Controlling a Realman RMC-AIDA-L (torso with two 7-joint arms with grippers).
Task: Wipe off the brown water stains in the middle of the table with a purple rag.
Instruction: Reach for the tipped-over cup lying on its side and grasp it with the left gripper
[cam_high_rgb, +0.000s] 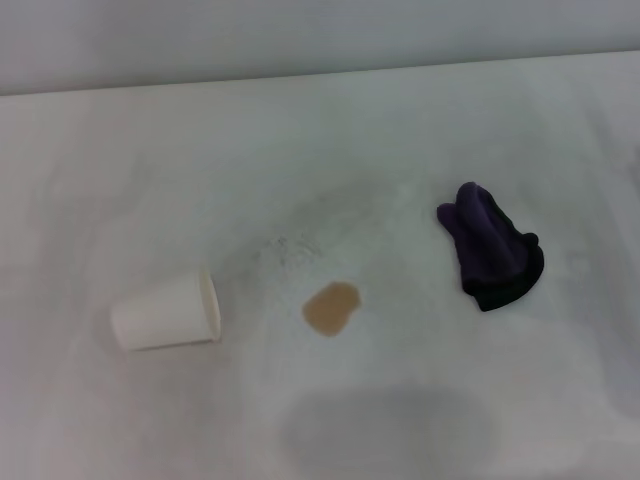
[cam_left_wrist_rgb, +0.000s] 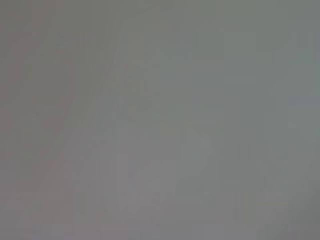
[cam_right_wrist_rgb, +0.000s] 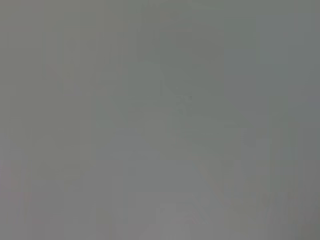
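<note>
From the head camera I see a white paper cup (cam_high_rgb: 165, 312) lying on its side at the left of the bench (cam_high_rgb: 90, 180), mouth toward the centre. Just right of it, apart, the brown water stains (cam_high_rgb: 330, 309) sit as one tan blotch mid-bench, with a faint grey speckled smudge (cam_high_rgb: 290, 250) just behind. Farther right, well apart from the blotch, the purple rag (cam_high_rgb: 490, 247) lies bunched, black edge nearest me. Neither end effector appears in any feed, so I cannot tell whether either is open or closed.
</note>
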